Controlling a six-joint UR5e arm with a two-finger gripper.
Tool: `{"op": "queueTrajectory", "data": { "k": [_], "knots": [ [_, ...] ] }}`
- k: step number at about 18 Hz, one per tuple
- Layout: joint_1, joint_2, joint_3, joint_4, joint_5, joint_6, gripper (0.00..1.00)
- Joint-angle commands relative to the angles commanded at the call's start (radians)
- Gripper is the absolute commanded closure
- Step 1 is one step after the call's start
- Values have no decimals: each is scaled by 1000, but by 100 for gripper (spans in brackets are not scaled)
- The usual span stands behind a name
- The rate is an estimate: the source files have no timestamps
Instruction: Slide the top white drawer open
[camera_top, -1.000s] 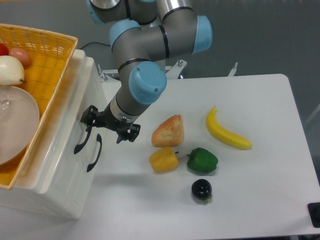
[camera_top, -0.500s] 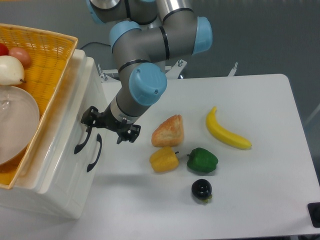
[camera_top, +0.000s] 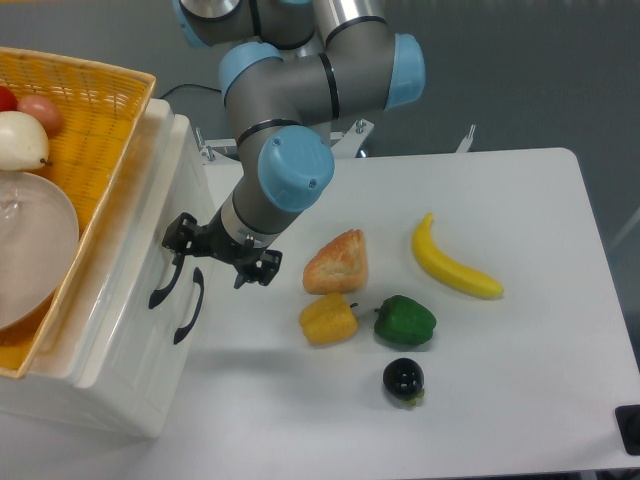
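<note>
Over the last second almost nothing has moved: your end effector (camera_top: 213, 252) still sits spread wide at the upper black handle (camera_top: 166, 284) of the top white drawer (camera_top: 140, 262), one finger by its upper end, holding nothing, and the drawer looks shut. You have bare worktop (camera_top: 520, 200) rightward for the pull, though the bread (camera_top: 337, 262) and yellow pepper (camera_top: 327, 319) lie near that path.
</note>
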Motion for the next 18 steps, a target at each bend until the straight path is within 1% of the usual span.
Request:
{"op": "queueTrajectory", "data": {
  "k": [7,18],
  "knots": [
    [-15,-6,-9,0,5,-2,0],
    [-5,-12,3,2,6,8,0]
  ]
}}
